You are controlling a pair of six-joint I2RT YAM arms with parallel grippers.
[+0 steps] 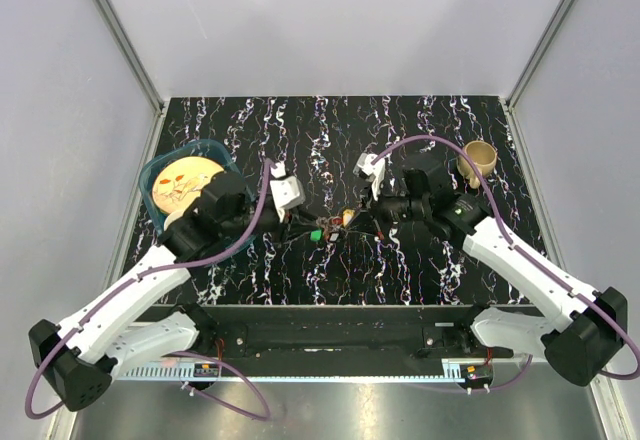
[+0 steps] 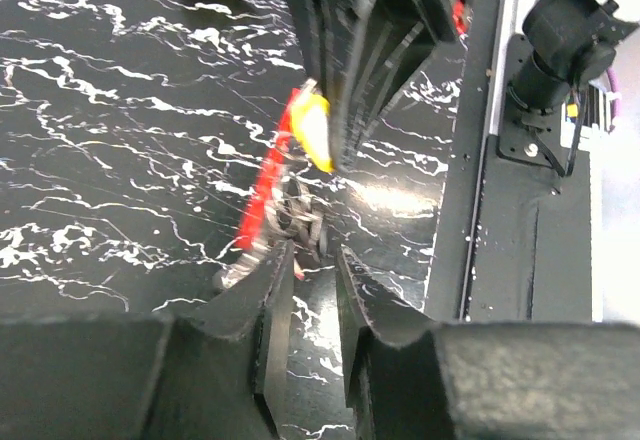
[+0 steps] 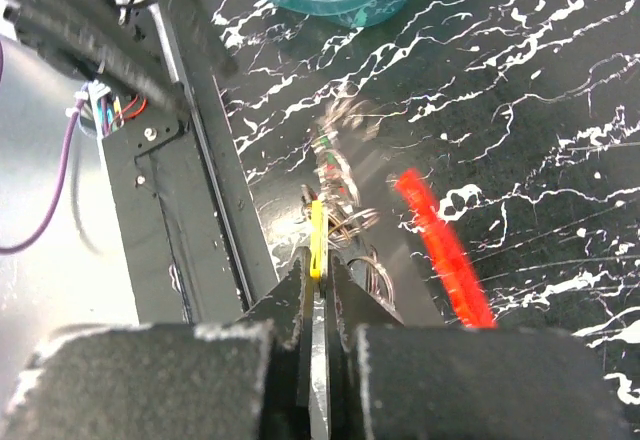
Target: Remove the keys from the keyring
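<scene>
Right hand [image 3: 318, 278] clamps yellow piece [image 3: 316, 232]; keyring [image 2: 293, 216] just beyond left hand [image 2: 315, 262], slightly parted, empty

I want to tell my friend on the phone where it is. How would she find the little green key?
Find the black marbled table and look at its middle, where the left arm and right arm nearly meet. The green key is the tiny speck there. It is the only bright green thing; next to it are a yellow piece and a red strip.
</scene>
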